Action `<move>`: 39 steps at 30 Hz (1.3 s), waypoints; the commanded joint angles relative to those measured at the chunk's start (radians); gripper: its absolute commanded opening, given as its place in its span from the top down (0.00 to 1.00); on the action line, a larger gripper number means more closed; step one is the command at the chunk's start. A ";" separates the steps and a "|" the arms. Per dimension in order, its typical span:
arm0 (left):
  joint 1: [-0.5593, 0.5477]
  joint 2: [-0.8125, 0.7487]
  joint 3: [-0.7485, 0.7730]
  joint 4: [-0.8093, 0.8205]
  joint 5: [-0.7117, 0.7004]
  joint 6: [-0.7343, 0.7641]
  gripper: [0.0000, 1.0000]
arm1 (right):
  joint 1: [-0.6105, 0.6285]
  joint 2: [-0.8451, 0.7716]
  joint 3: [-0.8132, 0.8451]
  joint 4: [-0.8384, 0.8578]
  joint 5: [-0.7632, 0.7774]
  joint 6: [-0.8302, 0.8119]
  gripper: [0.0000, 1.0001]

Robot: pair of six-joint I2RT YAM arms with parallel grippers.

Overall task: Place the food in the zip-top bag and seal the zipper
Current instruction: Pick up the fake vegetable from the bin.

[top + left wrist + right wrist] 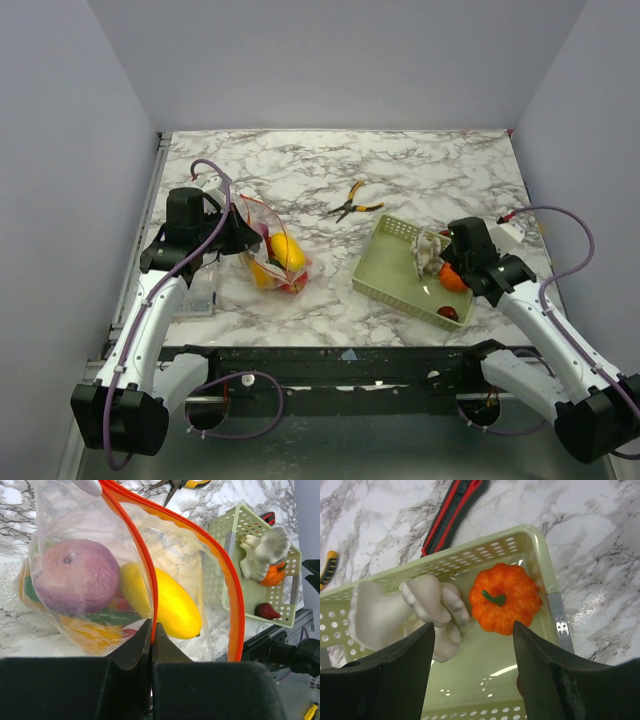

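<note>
The clear zip-top bag (268, 250) lies left of centre with a yellow mango (172, 605), a purple piece (75, 575) and other coloured food inside. Its red-orange zipper (150, 580) stands open in a loop. My left gripper (151, 630) is shut on the zipper strip at the bag's near edge. My right gripper (472, 630) is open above the pale green basket (390, 275), just short of an orange pumpkin (505, 598). White garlic-like bulbs (415, 610) lie beside the pumpkin. A dark red piece (447, 313) sits in the basket's near corner.
Yellow-handled pliers (350, 207) lie behind the basket on the marble table. A red and black tool (452, 512) lies just beyond the basket's far rim. A small clear item (200, 300) sits by the left arm near the table's front edge.
</note>
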 commanded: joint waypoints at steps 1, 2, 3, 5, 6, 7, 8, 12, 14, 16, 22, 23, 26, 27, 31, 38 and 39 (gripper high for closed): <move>-0.003 -0.008 -0.010 0.017 0.038 -0.004 1.00 | -0.013 0.007 -0.053 0.001 -0.046 0.059 0.34; -0.003 -0.010 -0.012 0.017 0.038 -0.004 1.00 | -0.013 0.015 -0.060 0.003 -0.044 0.074 0.34; -0.004 -0.012 -0.014 0.019 0.040 -0.004 1.00 | -0.015 0.022 -0.063 0.000 -0.040 0.087 0.34; -0.004 -0.014 -0.016 0.020 0.043 -0.006 1.00 | -0.019 0.041 -0.066 -0.006 -0.038 0.117 0.34; -0.004 -0.014 -0.016 0.021 0.045 -0.006 1.00 | -0.019 0.054 -0.065 -0.009 -0.040 0.133 0.34; -0.004 -0.016 -0.016 0.020 0.047 -0.006 1.00 | -0.021 0.064 -0.065 -0.012 -0.040 0.145 0.34; -0.003 -0.016 -0.016 0.021 0.048 -0.007 1.00 | -0.023 0.075 -0.070 -0.014 -0.036 0.157 0.33; -0.003 -0.018 -0.017 0.022 0.051 -0.008 1.00 | -0.034 0.099 -0.087 -0.005 -0.029 0.181 0.31; -0.003 -0.018 -0.019 0.021 0.053 -0.008 1.00 | -0.047 0.105 -0.095 -0.002 -0.026 0.183 0.28; -0.004 -0.018 -0.019 0.024 0.056 -0.008 1.00 | -0.060 0.105 -0.099 0.003 -0.025 0.186 0.27; -0.003 -0.018 -0.019 0.025 0.061 -0.009 1.00 | -0.112 0.136 -0.126 0.068 -0.060 0.144 0.14; -0.004 -0.018 -0.020 0.025 0.061 -0.009 1.00 | -0.121 0.145 -0.125 0.090 -0.073 0.128 0.13; -0.003 -0.018 -0.020 0.026 0.063 -0.011 1.00 | -0.133 0.167 -0.128 0.112 -0.089 0.110 0.05; -0.003 -0.017 -0.020 0.027 0.063 -0.011 1.00 | -0.134 0.172 -0.128 0.116 -0.089 0.107 0.04; -0.003 -0.015 -0.020 0.027 0.065 -0.011 1.00 | -0.140 0.195 -0.132 0.126 -0.065 0.095 0.03; -0.004 -0.015 -0.020 0.029 0.069 -0.012 1.00 | -0.171 0.281 -0.143 0.165 -0.006 0.074 0.02; -0.003 -0.016 -0.022 0.028 0.069 -0.012 1.00 | -0.172 0.294 -0.141 0.171 0.011 0.066 0.03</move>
